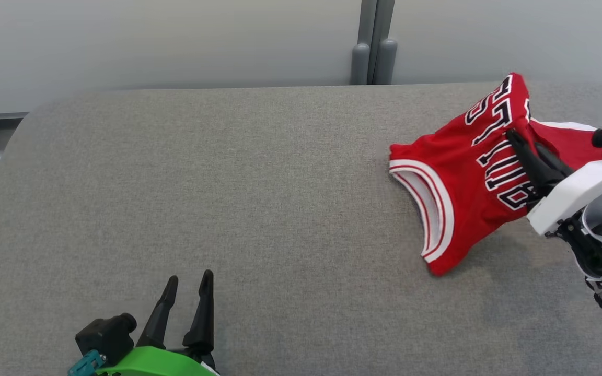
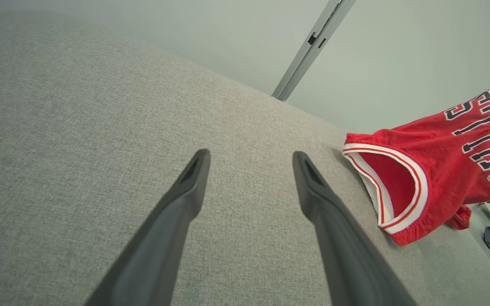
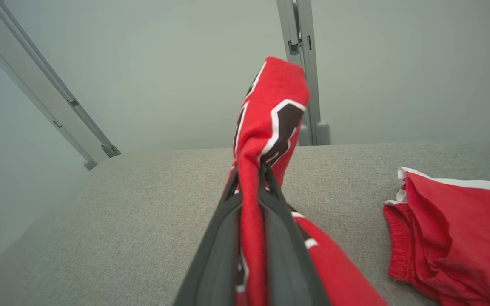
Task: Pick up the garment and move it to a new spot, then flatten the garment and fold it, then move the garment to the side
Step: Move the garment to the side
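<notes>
R gripper [image 3: 250, 170] fingers clamped on bunched red knit jersey [image 1: 458, 172], far right of grey woven tabletop [image 1: 228, 183]; L gripper [image 1: 188, 279] fingers apart, near left.

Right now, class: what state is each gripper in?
Left gripper: open, holding nothing.
Right gripper: closed on the red jersey.

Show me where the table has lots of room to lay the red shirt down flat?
The widest bare patch of the grey table lies between the left gripper, the far wall and the red jersey. The right end is crowded: the jersey is bunched there, pinched in the right gripper.
</notes>
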